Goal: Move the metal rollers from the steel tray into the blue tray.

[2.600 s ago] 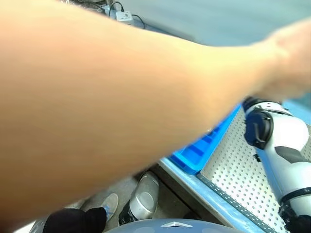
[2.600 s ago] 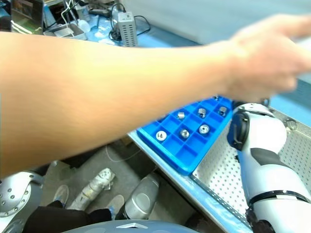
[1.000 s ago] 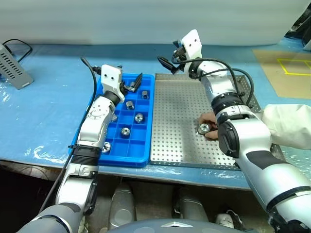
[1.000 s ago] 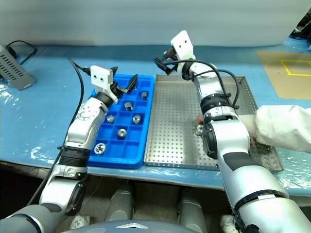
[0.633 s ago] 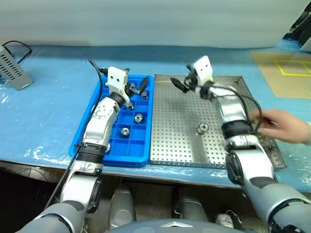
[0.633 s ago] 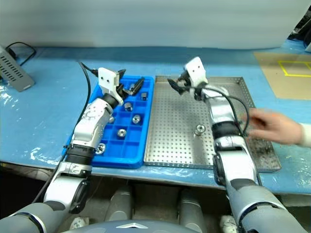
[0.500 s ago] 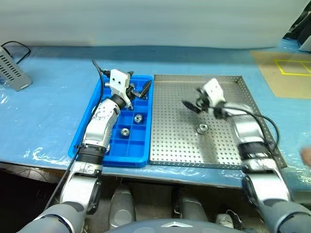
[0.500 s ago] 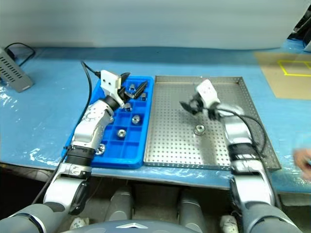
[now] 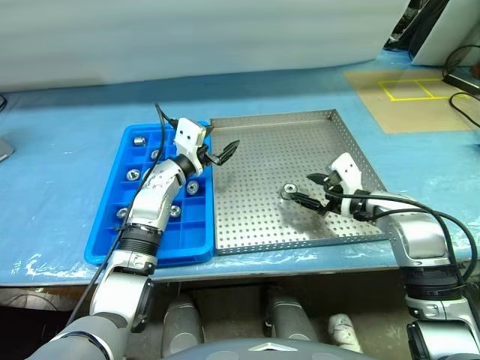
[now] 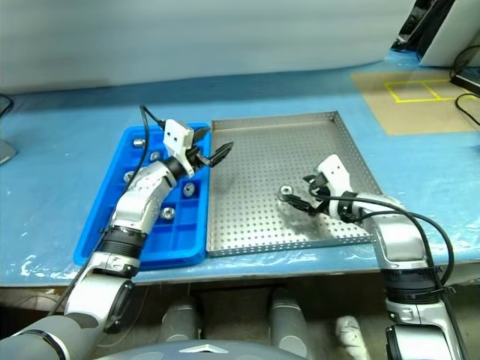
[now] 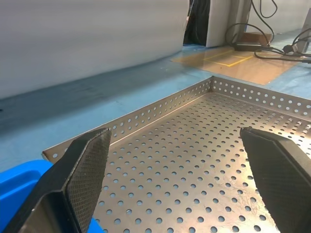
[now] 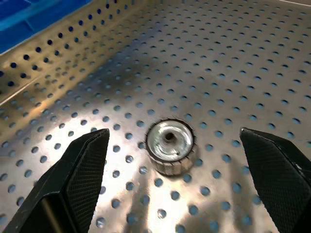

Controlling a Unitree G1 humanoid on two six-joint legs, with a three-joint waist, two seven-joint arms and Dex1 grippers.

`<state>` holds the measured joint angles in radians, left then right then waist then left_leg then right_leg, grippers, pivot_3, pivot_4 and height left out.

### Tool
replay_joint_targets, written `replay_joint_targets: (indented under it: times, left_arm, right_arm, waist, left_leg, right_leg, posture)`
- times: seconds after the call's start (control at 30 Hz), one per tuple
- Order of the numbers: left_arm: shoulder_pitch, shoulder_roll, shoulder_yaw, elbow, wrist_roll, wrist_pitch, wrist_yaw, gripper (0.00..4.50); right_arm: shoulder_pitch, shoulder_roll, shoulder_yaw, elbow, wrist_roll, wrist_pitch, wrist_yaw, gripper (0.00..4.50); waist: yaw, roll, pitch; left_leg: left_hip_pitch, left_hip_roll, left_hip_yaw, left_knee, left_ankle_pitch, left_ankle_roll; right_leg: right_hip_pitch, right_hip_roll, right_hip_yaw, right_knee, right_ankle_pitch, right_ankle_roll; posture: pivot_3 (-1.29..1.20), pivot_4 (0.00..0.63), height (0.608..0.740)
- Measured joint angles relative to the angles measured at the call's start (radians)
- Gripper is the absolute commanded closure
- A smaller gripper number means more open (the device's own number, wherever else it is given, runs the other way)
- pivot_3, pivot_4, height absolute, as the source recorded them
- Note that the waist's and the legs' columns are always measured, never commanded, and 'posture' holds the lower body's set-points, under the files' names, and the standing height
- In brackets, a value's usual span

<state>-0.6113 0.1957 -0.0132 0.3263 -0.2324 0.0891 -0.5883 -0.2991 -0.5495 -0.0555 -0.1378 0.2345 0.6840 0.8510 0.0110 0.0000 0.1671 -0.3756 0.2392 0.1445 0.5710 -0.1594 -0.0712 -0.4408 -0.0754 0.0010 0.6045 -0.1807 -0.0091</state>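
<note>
Blue sheeting covers the surface [image 9: 67, 135], where the blue tray [image 9: 109, 244] already keeps several rollers, and the left hand [image 9: 213, 155] hangs with fingers apart over the seam to the steel tray [image 9: 262, 225]. One roller [image 9: 289, 192] stands mid-tray, bore and short axis upward. The right hand [image 9: 307, 189], fingers wide apart, should descend centred, then pinch its round wall evenly.

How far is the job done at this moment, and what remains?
Done: several rollers already sit in compartments of the blue tray. In hand: nothing is gripped yet; the right gripper is open, its fingers standing on either side of the last roller on the steel tray. The left gripper is open and empty above the border between the two trays. Left: to grip this one roller and move it to the blue tray.
</note>
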Motion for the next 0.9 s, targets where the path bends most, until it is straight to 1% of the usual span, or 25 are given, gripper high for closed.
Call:
replay_joint_targets:
  times: [0.1,0.13,0.17,0.23,0.3,0.4,0.43,0.53,0.57,0.67,0.7,0.8,0.9]
  left_arm:
    - [0.008,0.016,0.005,-0.014,0.001,0.003,-0.001,0.0]
    - [0.016,0.025,0.008,-0.027,0.001,0.004,0.0,0.0]
    - [0.022,0.033,0.01,-0.035,0.001,0.006,0.002,0.0]
    - [0.037,0.044,0.015,-0.054,0.001,0.011,0.008,0.0]
    - [0.049,0.06,0.024,-0.063,0.001,0.02,0.015,0.0]
    - [0.068,0.077,0.029,-0.109,0.0,0.032,0.031,0.0]
    - [0.075,0.088,0.036,-0.123,0.0,0.034,0.032,0.0]
    - [0.105,0.126,0.065,-0.187,-0.011,0.06,0.035,0.0]
    - [0.13,0.144,0.074,-0.235,-0.027,0.082,0.027,0.0]
    - [0.208,0.198,0.091,-0.357,-0.066,0.133,0.0,0.0]
    - [0.236,0.222,0.101,-0.386,-0.077,0.149,-0.008,0.0]
    - [0.322,0.293,0.165,-0.451,-0.103,0.203,-0.013,0.0]
    - [0.379,0.335,0.229,-0.491,-0.116,0.228,0.0,0.0]
  right_arm:
    - [-0.026,0.002,0.042,0.028,-0.018,-0.017,-0.025,0.04]
    - [-0.037,0.001,0.063,0.048,-0.026,-0.024,-0.026,0.21]
    - [-0.044,-0.002,0.092,0.067,-0.045,-0.034,-0.027,0.43]
    - [-0.042,-0.03,0.181,0.122,-0.114,-0.088,-0.03,0.93]
    - [-0.057,-0.055,0.226,0.145,-0.153,-0.165,-0.027,1.64]
    - [-0.082,-0.05,0.245,0.186,-0.161,-0.21,-0.021,2.65]
    - [-0.09,-0.034,0.233,0.196,-0.147,-0.199,-0.018,2.86]
    - [-0.148,0.07,0.174,0.235,-0.068,-0.151,-0.03,2.84]
    - [-0.201,0.121,0.153,0.233,-0.018,-0.13,-0.027,2.84]
    - [-0.325,0.182,0.143,0.205,0.068,-0.091,0.005,2.84]
    - [-0.354,0.195,0.146,0.191,0.088,-0.085,0.026,2.84]
    - [-0.395,0.211,0.219,0.162,0.127,-0.063,0.124,2.84]
    - [-0.39,0.189,0.379,0.169,0.092,-0.089,0.24,2.84]
  waist:
    - [0.004,0.0,0.0]
    - [0.004,0.0,0.0]
    - [0.004,0.0,0.0]
    - [0.007,-0.001,0.0]
    - [0.006,-0.002,-0.002]
    - [0.008,-0.006,-0.004]
    - [0.007,-0.007,-0.004]
    - [0.002,-0.007,-0.003]
    - [0.001,-0.007,-0.003]
    - [0.011,-0.007,-0.003]
    - [0.017,-0.007,-0.003]
    - [0.044,-0.007,-0.003]
    - [0.079,-0.007,-0.003]
  left_leg:
    - [-0.001,0.0,0.001,0.0,-0.001,0.002]
    - [-0.001,0.0,0.001,-0.001,-0.002,0.002]
    - [-0.001,0.0,0.001,-0.002,-0.002,0.002]
    - [-0.001,0.0,0.001,-0.005,-0.002,0.002]
    - [-0.001,0.001,0.003,-0.006,-0.003,0.001]
    - [0.002,0.0,0.003,-0.006,-0.003,0.001]
    - [0.003,0.0,0.003,-0.006,-0.003,0.001]
    - [0.002,0.001,0.003,-0.006,-0.001,-0.001]
    - [-0.001,0.001,0.003,-0.007,-0.001,-0.002]
    - [-0.001,0.003,0.003,-0.008,0.0,-0.004]
    - [-0.001,0.004,0.003,-0.01,0.001,-0.004]
    - [-0.002,0.005,0.003,-0.014,0.0,-0.005]
    - [-0.007,0.005,0.003,-0.015,-0.001,-0.005]
  right_leg:
    - [0.0,0.0,0.0,0.0,0.0,0.0]
    - [0.0,0.0,0.0,0.0,0.0,-0.001]
    - [0.0,0.0,0.0,0.0,0.003,-0.005]
    - [0.0,0.0,0.0,-0.002,0.004,-0.007]
    - [0.001,0.0,0.0,-0.003,0.004,-0.007]
    - [0.001,0.0,0.0,-0.003,0.002,-0.004]
    - [0.001,0.0,0.0,-0.003,0.0,0.0]
    - [-0.004,0.0,0.001,0.0,0.0,0.0]
    - [-0.006,0.0,0.0,0.002,0.0,0.0]
    - [-0.011,0.0,-0.001,0.003,0.002,-0.004]
    - [-0.011,0.0,-0.001,0.003,0.005,-0.009]
    - [-0.012,0.0,-0.002,0.001,0.004,-0.012]
    - [-0.013,0.0,-0.002,-0.001,0.002,-0.013]
  posture:
    - [-0.17,0.15,0.74]
    - [-0.16,0.15,0.74]
    - [-0.15,0.15,0.74]
    - [-0.12,0.15,0.74]
    - [-0.11,0.15,0.74]
    - [-0.06,0.15,0.74]
    - [-0.06,0.15,0.74]
    - [0.01,0.15,0.74]
    - [0.04,0.15,0.74]
    - [0.09,0.15,0.74]
    - [0.12,0.15,0.74]
    - [0.17,0.15,0.74]
    - [0.2,0.15,0.74]
